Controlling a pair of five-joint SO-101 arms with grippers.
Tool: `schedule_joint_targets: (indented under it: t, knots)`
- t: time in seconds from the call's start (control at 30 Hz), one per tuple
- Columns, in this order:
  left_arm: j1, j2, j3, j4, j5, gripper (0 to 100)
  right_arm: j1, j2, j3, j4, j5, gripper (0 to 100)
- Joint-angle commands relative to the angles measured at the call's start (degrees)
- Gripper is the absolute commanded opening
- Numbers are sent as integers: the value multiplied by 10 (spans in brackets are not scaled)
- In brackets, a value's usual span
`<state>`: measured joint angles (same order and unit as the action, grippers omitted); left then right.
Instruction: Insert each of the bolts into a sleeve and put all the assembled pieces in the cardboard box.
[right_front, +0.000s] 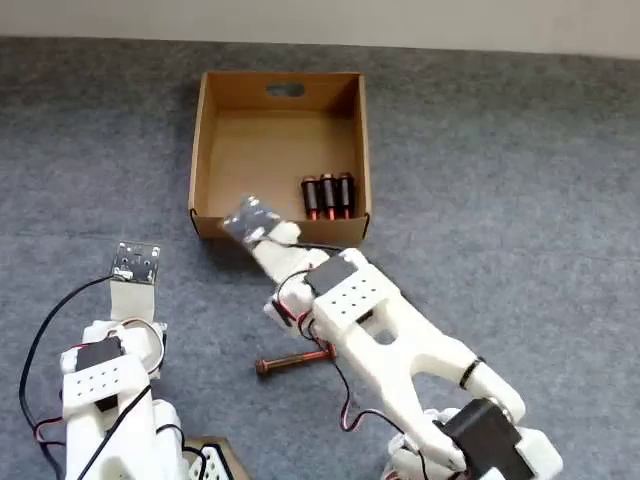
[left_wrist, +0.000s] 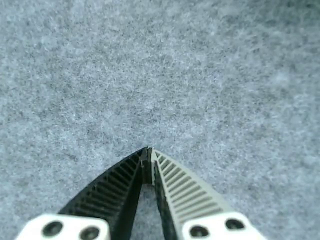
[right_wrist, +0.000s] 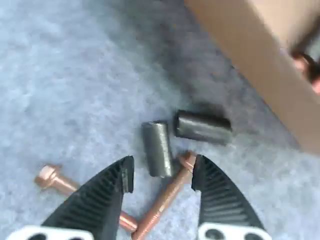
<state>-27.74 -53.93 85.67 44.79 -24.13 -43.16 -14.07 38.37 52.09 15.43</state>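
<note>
Left wrist view: my left gripper hangs over bare grey table. Its black and pale fingers meet at the tips and hold nothing.

Right wrist view: my right gripper is partly open with nothing between the jaws. It is poised over a small cluster on the table, just outside the near wall of the cardboard box. Two dark sleeves lie at right angles, nearly touching: the nearer sleeve and the farther sleeve. The first bolt, copper, has its head against the nearer sleeve's end. The second bolt lies off to one side, and the two shafts meet by the black finger.

I judge the step to be picking up a part for the next assembly, with two pairs left. The next move calls for coming down on one piece alone, though sleeve and bolt head sit very close. My left gripper must also open to take the mating part.

High view: the box stands midway along the table's far edge. Three assembled pieces lie side by side in its near right corner. The right wrist view gives those only as a copper glimpse past the wall. A loose bolt lies in the open beside my right arm, and I cannot tell which bolt it is. The arm covers the sleeves from above, so only the wrist view tells me how they lie.
</note>
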Motion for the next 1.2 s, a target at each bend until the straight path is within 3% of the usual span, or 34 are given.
schedule_joint_targets:
  t: [0.0,0.4,0.47,0.57,0.77,1.0,1.17]
  knots:
    - [1,-3,-2,-7,-3,8,-17,28,-6,0,27,181]
    - [-1,-3,-1,-7,-3,8,34,167,-39,-58,32,179]
    - [-1,-3,-1,-7,-3,8,33,167,-39,-59,28,141]
    - [-1,-3,-1,-7,-3,8,37,166,-51,-58,27,2]
    - [-1,-3,-1,-7,-3,8,61,67,-31,-16,-61,5]
    - [-1,-3,-1,-7,-3,8,225,-168,28,67,-86,5]
    - [-1,-3,-1,-7,-3,8,347,-198,134,65,-84,5]
